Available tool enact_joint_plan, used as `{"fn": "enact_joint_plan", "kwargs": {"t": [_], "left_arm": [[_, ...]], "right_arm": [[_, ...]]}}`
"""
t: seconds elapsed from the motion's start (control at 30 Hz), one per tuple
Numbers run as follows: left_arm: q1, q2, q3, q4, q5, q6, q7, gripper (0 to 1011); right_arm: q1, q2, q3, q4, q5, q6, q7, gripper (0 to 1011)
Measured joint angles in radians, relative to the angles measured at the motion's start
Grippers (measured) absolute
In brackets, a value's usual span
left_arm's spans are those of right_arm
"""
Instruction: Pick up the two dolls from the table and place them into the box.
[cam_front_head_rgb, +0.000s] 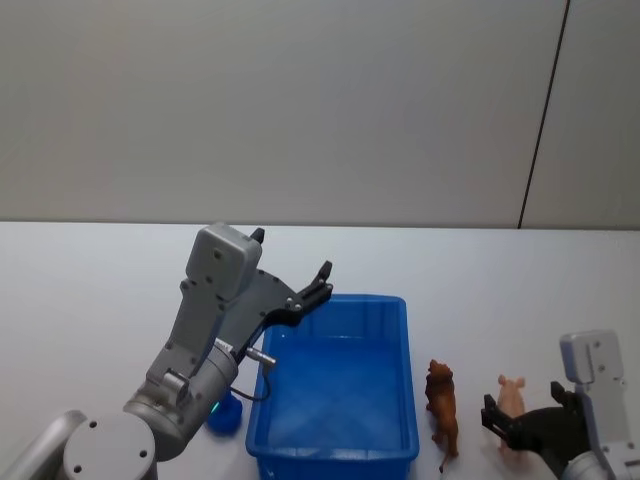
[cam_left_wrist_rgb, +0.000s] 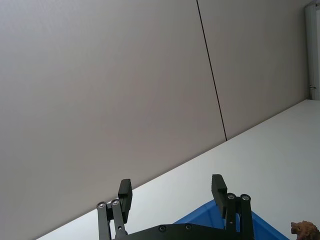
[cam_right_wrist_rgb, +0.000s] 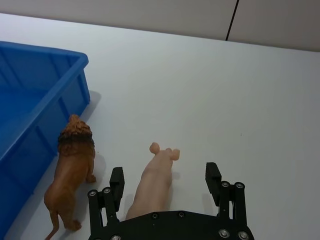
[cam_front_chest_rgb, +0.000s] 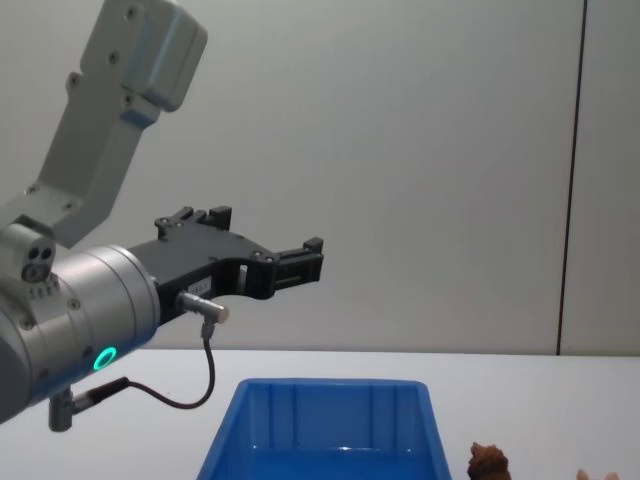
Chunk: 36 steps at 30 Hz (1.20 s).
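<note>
The pale pink pig doll (cam_front_head_rgb: 512, 392) (cam_right_wrist_rgb: 155, 182) stands on the white table (cam_front_head_rgb: 500, 280), to the right of the blue box (cam_front_head_rgb: 405, 330) (cam_right_wrist_rgb: 65, 100). My right gripper (cam_front_head_rgb: 522, 410) (cam_right_wrist_rgb: 165, 175) is open, low at the table, with one finger on each side of the pig's body and apart from it. The reddish-brown doll (cam_front_head_rgb: 441, 400) (cam_right_wrist_rgb: 75, 165) (cam_front_chest_rgb: 487, 462) stands between the pig and the box's right wall. My left gripper (cam_front_head_rgb: 292, 255) (cam_left_wrist_rgb: 171, 190) (cam_front_chest_rgb: 262, 235) is open and holds nothing, raised above the box's far left corner.
A small blue object (cam_front_head_rgb: 225, 415) lies on the table just left of the box, under my left arm. The box (cam_front_chest_rgb: 330, 385) looks empty inside. Bare tabletop stretches behind and to the right of the dolls, up to a grey wall.
</note>
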Motion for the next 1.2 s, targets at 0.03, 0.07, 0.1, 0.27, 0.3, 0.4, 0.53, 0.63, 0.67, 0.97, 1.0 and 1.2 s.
{"fn": "enact_joint_plan", "kwargs": {"t": [0.03,0.07,0.1,0.27,0.3,0.4,0.53,0.63,0.67,0.97,1.0,1.2], "left_arm": [[0.000,0.000,0.000,0.000,0.000,0.000,0.000,1001],[0.000,0.000,0.000,0.000,0.000,0.000,0.000,1001],[0.000,0.000,0.000,0.000,0.000,0.000,0.000,1001],[0.000,0.000,0.000,0.000,0.000,0.000,0.000,1001],[0.000,0.000,0.000,0.000,0.000,0.000,0.000,1001],[0.000,0.000,0.000,0.000,0.000,0.000,0.000,1001],[0.000,0.000,0.000,0.000,0.000,0.000,0.000,1001],[0.000,0.000,0.000,0.000,0.000,0.000,0.000,1001],[0.000,0.000,0.000,0.000,0.000,0.000,0.000,1001],[0.000,0.000,0.000,0.000,0.000,0.000,0.000,1001],[0.000,0.000,0.000,0.000,0.000,0.000,0.000,1001],[0.000,0.000,0.000,0.000,0.000,0.000,0.000,1001]], "right_arm": [[0.000,-0.001,0.000,0.001,0.000,0.002,0.000,1001],[-0.001,-0.001,0.000,0.002,0.001,0.005,0.001,1001],[-0.001,-0.002,0.000,0.004,0.002,0.007,0.001,1001],[-0.004,-0.005,0.000,0.009,0.008,0.018,0.005,1001],[-0.005,-0.006,0.000,0.011,0.010,0.020,0.006,1000],[-0.007,-0.008,0.000,0.013,0.013,0.026,0.008,952],[-0.010,-0.011,0.001,0.016,0.019,0.034,0.010,856],[-0.011,-0.012,0.002,0.016,0.023,0.038,0.010,760],[-0.012,-0.013,0.002,0.016,0.024,0.039,0.010,740],[-0.024,-0.012,0.008,0.008,0.031,0.041,0.000,444],[-0.025,-0.012,0.009,0.006,0.030,0.039,-0.001,424],[-0.034,-0.007,0.012,-0.011,0.014,0.008,-0.004,382]]}}
